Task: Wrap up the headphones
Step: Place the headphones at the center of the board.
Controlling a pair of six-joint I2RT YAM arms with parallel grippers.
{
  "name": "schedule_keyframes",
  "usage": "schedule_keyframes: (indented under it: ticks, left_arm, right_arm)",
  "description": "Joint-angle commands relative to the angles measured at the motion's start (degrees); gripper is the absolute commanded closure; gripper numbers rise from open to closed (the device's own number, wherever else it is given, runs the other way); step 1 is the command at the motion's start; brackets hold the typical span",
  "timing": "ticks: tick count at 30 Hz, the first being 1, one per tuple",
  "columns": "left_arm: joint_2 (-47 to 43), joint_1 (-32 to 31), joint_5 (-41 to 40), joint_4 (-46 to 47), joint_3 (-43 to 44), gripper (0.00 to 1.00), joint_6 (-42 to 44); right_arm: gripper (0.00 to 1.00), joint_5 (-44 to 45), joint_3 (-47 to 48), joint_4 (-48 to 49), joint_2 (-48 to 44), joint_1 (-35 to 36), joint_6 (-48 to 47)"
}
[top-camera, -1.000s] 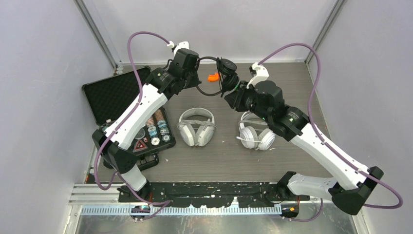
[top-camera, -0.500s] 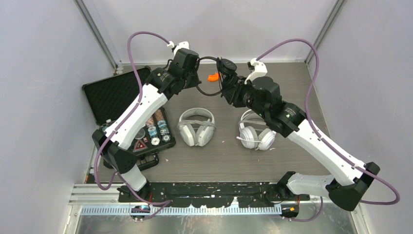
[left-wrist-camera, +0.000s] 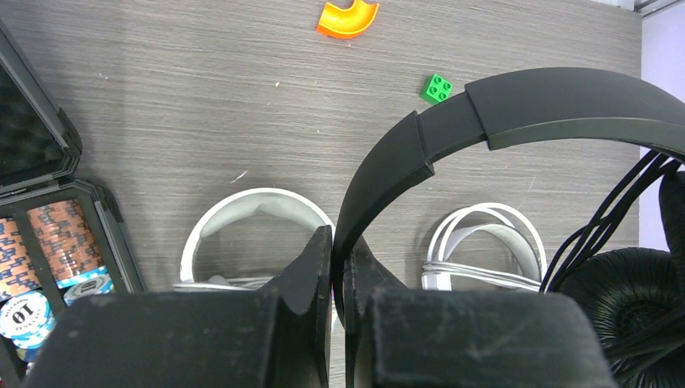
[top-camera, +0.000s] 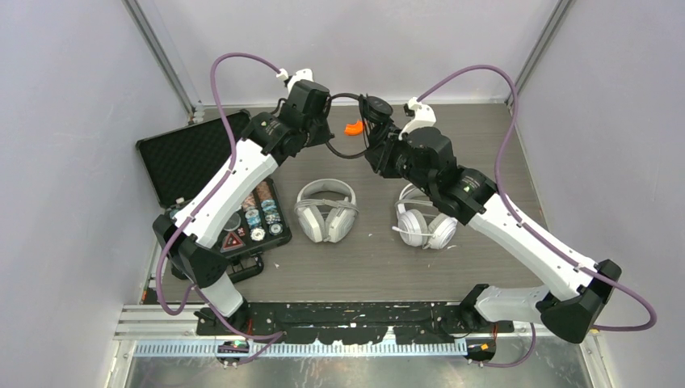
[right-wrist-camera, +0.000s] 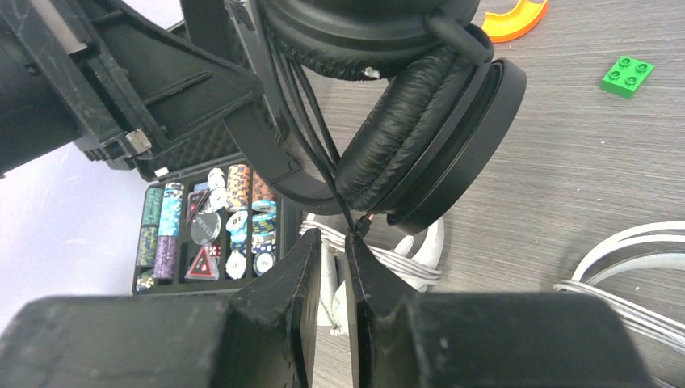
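**Black headset** (top-camera: 376,113) held in the air over the far part of the table (top-camera: 485,145) — left gripper (left-wrist-camera: 333,242) clamped on its headband (left-wrist-camera: 557,101), right gripper (right-wrist-camera: 327,242) closed to a narrow slit on the black cable (right-wrist-camera: 311,121) just below the ear cups (right-wrist-camera: 436,121). Several cable strands cross the cups, so winding appears under way, not finished. The pale grey headset (top-camera: 325,212) and white headset (top-camera: 426,225) lie on the table between the arms, cords seemingly bundled on them — probably done
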Motion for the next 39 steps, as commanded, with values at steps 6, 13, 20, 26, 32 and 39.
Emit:
schedule_keyframes:
  ticks: [6,13,20,26,32,39]
  left_arm:
    - [-0.8,0.4,0.7,3.0,2.1,1.0,-3.1]
    - [-0.6,0.4,1.3,3.5,2.2,1.0,-3.9]
    - [-0.5,0.4,1.2,3.6,2.2,1.0,-4.4]
    - [-0.5,0.4,1.6,3.7,1.8,1.0,-4.5]
    - [-1.3,0.4,3.1,4.3,0.3,1.0,-3.6]
    - [-1.1,0.6,3.0,4.3,-0.9,1.0,-0.9]
  right_arm:
    - [0.87,4.4,-1.6,5.5,1.6,0.4,0.5]
    - [1.0,3.7,-5.6,10.2,0.4,0.8,-2.2]
    - [1.0,2.3,-8.0,11.1,0.5,1.5,-5.6]
    - [1.0,9.2,-11.3,13.5,-1.4,1.5,-8.3]
    - [0.98,12.7,-14.1,18.9,-3.4,1.6,-13.6]
    - [0.82,9.3,-16.1,13.0,-7.0,1.5,-11.4]
